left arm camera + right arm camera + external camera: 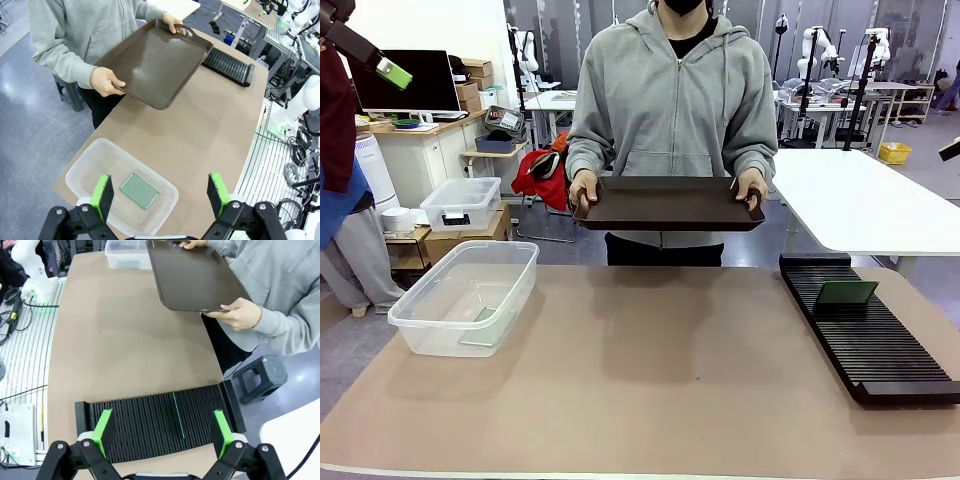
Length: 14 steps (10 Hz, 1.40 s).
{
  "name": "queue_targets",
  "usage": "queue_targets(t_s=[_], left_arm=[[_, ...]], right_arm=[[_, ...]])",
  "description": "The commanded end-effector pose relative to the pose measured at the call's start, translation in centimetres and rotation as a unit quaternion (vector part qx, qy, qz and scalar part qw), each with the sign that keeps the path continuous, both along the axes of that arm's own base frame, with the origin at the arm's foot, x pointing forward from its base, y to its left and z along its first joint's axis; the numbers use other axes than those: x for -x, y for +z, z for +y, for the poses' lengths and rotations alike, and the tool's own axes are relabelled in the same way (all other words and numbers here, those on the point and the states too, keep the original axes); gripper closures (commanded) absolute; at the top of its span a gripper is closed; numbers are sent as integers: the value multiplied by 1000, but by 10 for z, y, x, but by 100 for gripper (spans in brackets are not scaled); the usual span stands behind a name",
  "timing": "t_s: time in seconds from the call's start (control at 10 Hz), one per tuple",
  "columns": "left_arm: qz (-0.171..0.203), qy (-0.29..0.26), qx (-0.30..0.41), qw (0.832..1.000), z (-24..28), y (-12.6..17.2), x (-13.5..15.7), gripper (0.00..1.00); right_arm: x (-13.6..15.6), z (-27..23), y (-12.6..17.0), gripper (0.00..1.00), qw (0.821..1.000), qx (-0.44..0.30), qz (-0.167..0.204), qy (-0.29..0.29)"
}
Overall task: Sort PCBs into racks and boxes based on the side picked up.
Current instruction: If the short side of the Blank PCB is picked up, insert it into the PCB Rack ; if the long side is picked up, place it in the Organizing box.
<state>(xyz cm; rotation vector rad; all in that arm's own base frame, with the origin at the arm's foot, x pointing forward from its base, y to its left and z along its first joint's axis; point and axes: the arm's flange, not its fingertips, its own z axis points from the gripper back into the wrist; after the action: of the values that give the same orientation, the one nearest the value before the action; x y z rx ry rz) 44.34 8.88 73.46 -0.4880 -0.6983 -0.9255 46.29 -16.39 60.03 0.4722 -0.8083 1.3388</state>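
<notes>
Both boards looked sorted: one PCB (139,190) lay flat in the tub (420,330), the other PCB (847,292) stood upright in a slot of the rack (880,350). Beyond the rack, the person held a tray (668,205) above the tabletop's (660,390) far edge. The left pincer (163,195) and right pincer (163,432) hung wide open, empty. Next, I guessed, more boards must arrive.

The rack (868,330) runs past the front view's right edge; the standing PCB (176,414) shows its green face there.
</notes>
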Motion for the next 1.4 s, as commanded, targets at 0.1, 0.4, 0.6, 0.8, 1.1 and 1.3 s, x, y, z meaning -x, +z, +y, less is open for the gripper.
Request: queue_targets(t_s=[0.1, 0.4, 0.6, 0.8, 1.1, 1.3], left_arm=[[-2, 3, 2, 1000, 0, -1, 1, 0], [-2, 3, 2, 1000, 0, -1, 1, 0], [-2, 3, 2, 1000, 0, -1, 1, 0], [-2, 3, 2, 1000, 0, -1, 1, 0], [-2, 3, 2, 1000, 0, -1, 1, 0], [-2, 3, 2, 1000, 0, -1, 1, 0]], right_arm=[[-10, -16, -9, 0, 995, -52, 40, -70], [1, -13, -3, 0, 987, -101, 40, -115], [19, -9, 14, 0, 985, -122, 62, -107], [37, 2, 36, 0, 981, -118, 67, -141], [54, 2, 63, 0, 980, -108, 81, -146], [58, 3, 70, 0, 984, -75, 75, -143]])
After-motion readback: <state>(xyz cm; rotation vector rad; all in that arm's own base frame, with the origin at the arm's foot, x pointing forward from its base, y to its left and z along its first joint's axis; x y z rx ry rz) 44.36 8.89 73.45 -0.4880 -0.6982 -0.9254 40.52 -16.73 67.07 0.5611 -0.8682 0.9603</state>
